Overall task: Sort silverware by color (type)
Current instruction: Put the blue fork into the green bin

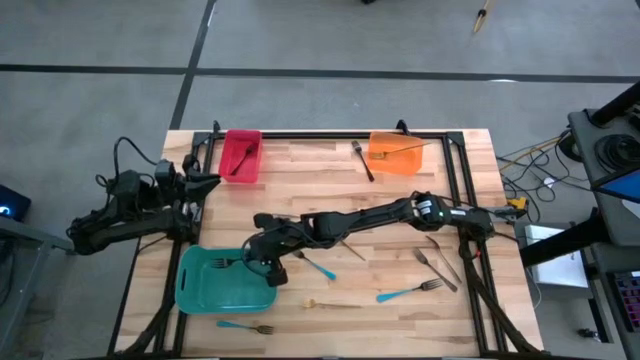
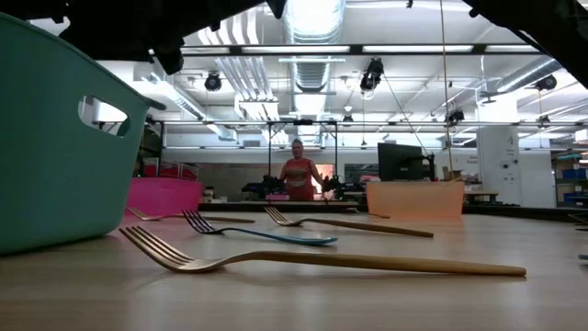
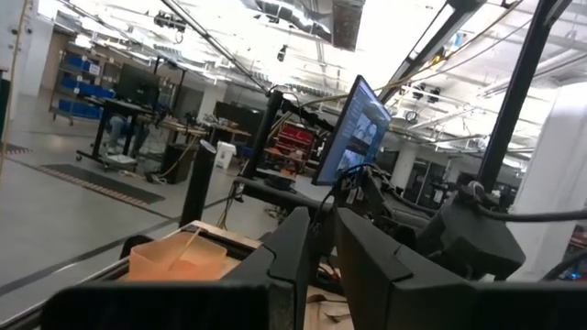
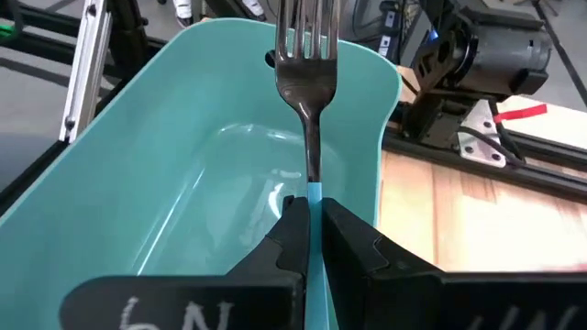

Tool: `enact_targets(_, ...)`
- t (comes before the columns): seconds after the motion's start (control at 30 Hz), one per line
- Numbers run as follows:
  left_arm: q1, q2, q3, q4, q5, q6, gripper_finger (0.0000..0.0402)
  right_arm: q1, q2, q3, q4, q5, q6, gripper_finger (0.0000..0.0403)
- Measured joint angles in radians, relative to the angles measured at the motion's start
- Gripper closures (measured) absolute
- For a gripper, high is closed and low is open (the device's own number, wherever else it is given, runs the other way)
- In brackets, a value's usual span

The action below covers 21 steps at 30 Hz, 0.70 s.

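as the right gripper (image 4: 310, 240) pinches a blue-handled fork (image 4: 308, 101) over the teal bin (image 1: 205, 290), tines short of its far wall, a careless release could bounce it off the rim onto the table (image 1: 320, 170); the left gripper (image 3: 315, 240) waits shut by the red bin (image 1: 241, 155); counted from above: three bins, the third an orange bin (image 1: 395, 152); three blue forks loose on the wood, one gold fork (image 2: 322, 259) near the front edge, about four grey forks; others hard to tell.
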Motion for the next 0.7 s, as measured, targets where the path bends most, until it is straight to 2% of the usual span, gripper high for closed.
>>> enact_targets(0.3,0.0,-0.001,0.0,-0.014,0.003,-0.015,0.0362,-0.002,0.076,0.0,0.066,0.001,-0.067,0.039)
enact_targets(0.53,0.0,0.0,-0.002,-0.057,0.003,-0.021,0.0362,-0.007,0.081,0.0,0.07,0.001,-0.09,0.0391)
enact_targets(0.7,0.0,-0.001,-0.002,-0.055,0.003,-0.089,0.0362,-0.009,0.081,0.0,0.081,0.003,-0.103,0.0391)
